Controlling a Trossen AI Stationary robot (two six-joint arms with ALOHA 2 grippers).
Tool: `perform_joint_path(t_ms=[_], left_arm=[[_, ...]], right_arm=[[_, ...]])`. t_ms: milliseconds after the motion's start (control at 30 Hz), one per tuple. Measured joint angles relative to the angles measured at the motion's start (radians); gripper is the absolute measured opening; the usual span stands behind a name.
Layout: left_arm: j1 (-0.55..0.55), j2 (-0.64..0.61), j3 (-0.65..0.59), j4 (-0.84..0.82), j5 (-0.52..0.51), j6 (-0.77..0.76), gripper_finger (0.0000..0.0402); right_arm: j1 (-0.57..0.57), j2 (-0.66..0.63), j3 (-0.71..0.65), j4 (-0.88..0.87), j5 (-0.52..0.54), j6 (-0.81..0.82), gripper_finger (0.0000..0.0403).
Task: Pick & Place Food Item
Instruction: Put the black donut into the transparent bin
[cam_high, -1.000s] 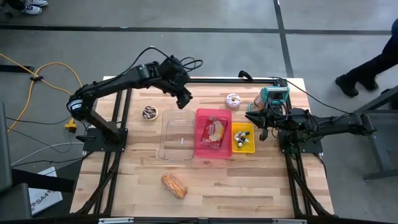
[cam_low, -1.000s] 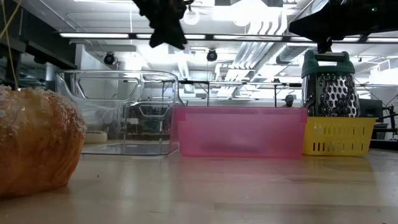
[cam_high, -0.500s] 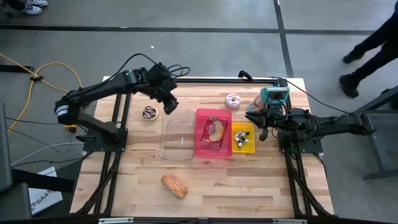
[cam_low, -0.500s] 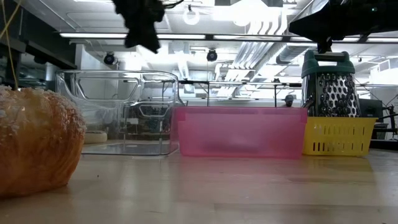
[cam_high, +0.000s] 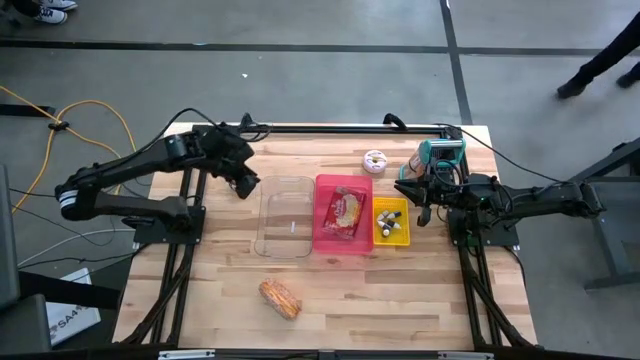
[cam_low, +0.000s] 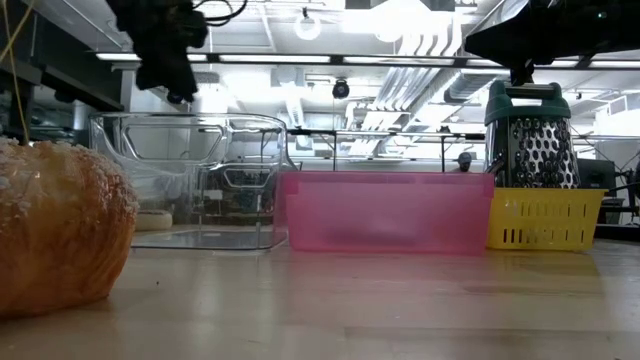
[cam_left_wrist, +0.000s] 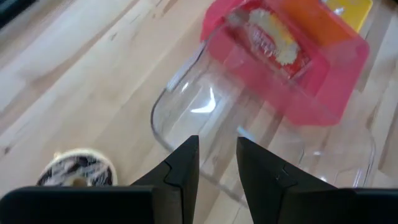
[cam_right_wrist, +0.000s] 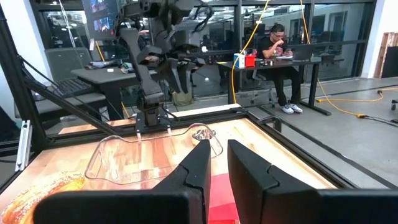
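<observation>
**Above the chocolate doughnut: left hand poised**

Over the wooden table (cam_high: 400, 290), the left hand (cam_high: 243, 183) hangs, fingers narrowly parted and empty, above the chocolate-iced doughnut (cam_left_wrist: 76, 169) beside the clear plastic tub (cam_high: 285, 215). Right hand (cam_high: 421, 207), nearly closed, waits by the yellow basket (cam_high: 391, 222).

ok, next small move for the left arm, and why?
Probably open the left end effector wider and lower it onto the chocolate-frosted donut: it hovers over the donut, fingers only narrowly apart and empty, beside the empty clear bin.
</observation>
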Motion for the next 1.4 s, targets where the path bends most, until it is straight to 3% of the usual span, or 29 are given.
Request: perform_joint_path(t_ms=[333,500,733,867,1167,1400], left_arm=[[0.000,-0.015,-0.015,-0.148,-0.088,0.016,0.0104],[0.000,0.028,-0.015,-0.189,-0.083,0.141,0.0104],[0.000,0.072,-0.016,-0.244,-0.081,0.441,0.0104],[0.002,0.079,-0.016,-0.252,-0.089,0.463,0.0104],[0.099,0.087,-0.016,-0.255,-0.094,0.593,0.0104],[0.174,0.148,-0.017,-0.274,-0.073,0.601,0.0104]], right_arm=[[0.000,0.000,0.000,0.000,0.000,0.000,0.0044],[0.000,0.000,0.000,0.000,0.000,0.000,0.0044],[0.000,0.000,0.000,0.000,0.000,0.000,0.0044],[0.000,0.000,0.000,0.000,0.000,0.000,0.0044],[0.000,0.000,0.000,-0.001,0.000,0.000,0.0044],[0.000,0.000,0.000,-0.001,0.000,0.000,0.0044]])
